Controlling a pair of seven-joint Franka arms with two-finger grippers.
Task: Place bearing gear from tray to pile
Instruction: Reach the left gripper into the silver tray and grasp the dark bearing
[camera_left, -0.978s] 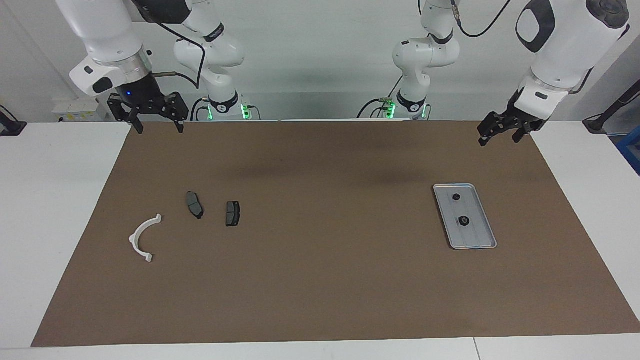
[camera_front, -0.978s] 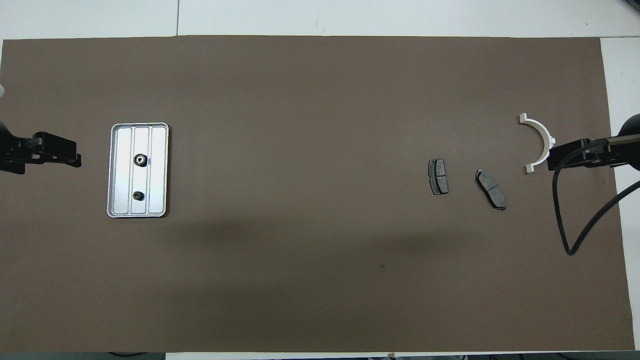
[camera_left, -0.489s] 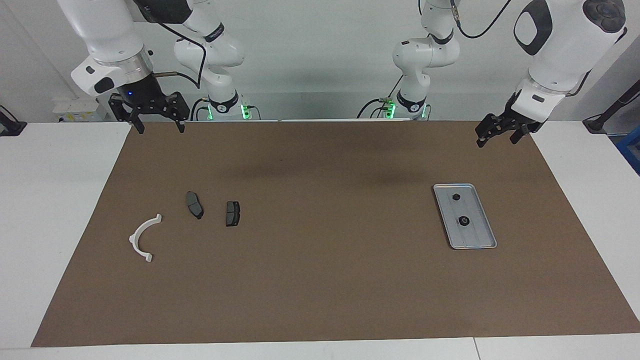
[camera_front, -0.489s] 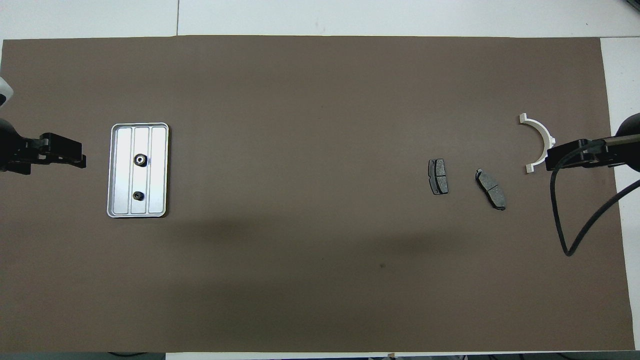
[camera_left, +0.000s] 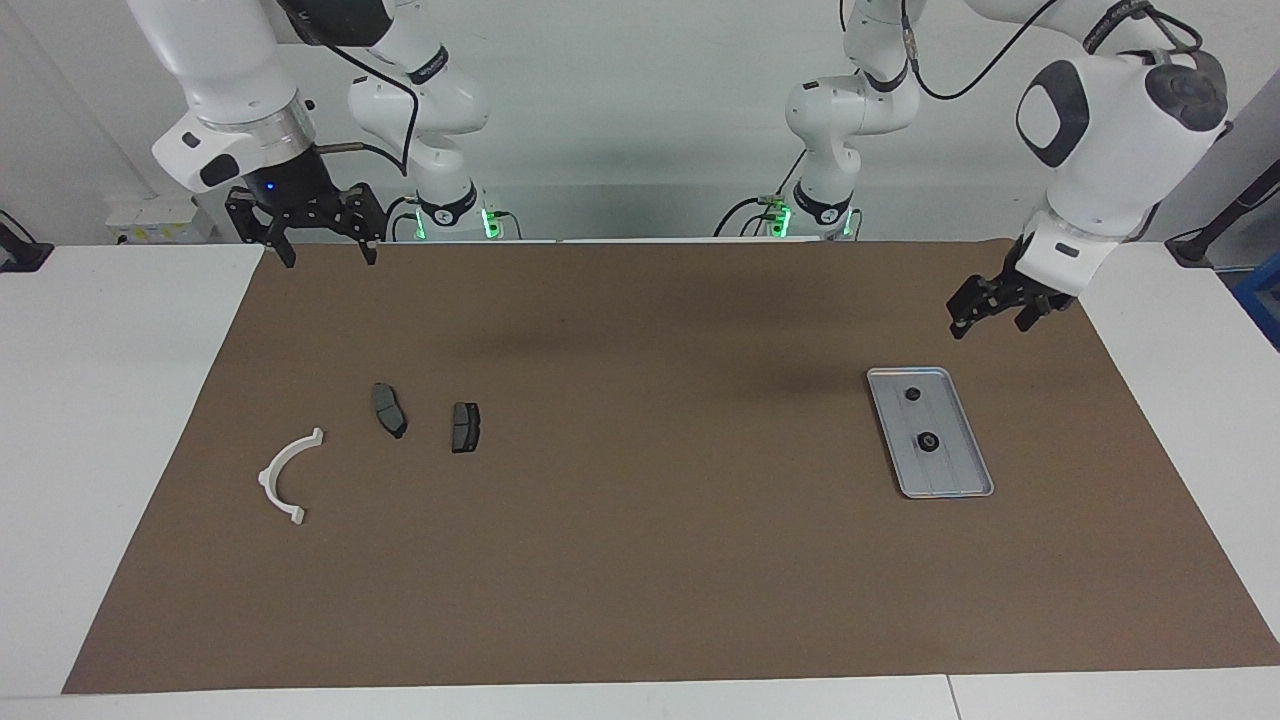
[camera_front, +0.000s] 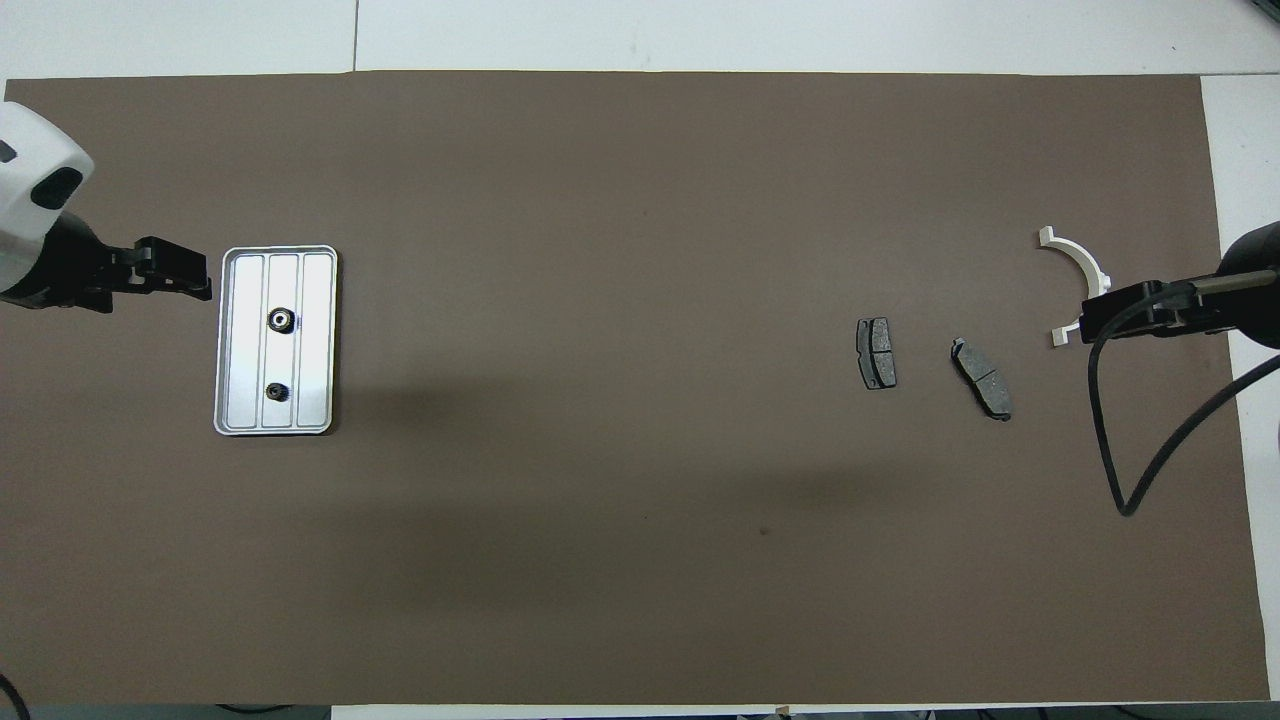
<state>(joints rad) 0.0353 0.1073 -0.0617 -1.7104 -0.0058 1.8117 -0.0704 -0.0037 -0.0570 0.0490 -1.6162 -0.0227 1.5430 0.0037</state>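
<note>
The silver tray (camera_left: 948, 478) (camera_front: 318, 340) lies on the brown mat toward the left arm's end. Two small dark round parts sit in it: one with a bright ring (camera_left: 928, 442) (camera_front: 281, 320) and a plainer one (camera_left: 911, 394) (camera_front: 276, 391) nearer to the robots. The pile lies toward the right arm's end: a white bracket (camera_left: 283, 476) (camera_front: 1082, 262) and two brake pads (camera_left: 389, 410) (camera_left: 465, 427) (camera_front: 876, 352) (camera_front: 982, 378). My left gripper (camera_left: 988, 322) (camera_front: 198, 285) is open and empty, raised over the mat just beside the tray. My right gripper (camera_left: 327, 256) (camera_front: 1092, 318) is open and empty, up over the mat's edge.
The brown mat (camera_left: 640, 580) covers most of the white table (camera_left: 110, 420). A black cable (camera_front: 1108, 440) hangs in a loop from the right arm. In the overhead view the right gripper covers part of the white bracket.
My left gripper has come down and moved toward the tray. My right gripper has shifted only slightly. The parts have not moved.
</note>
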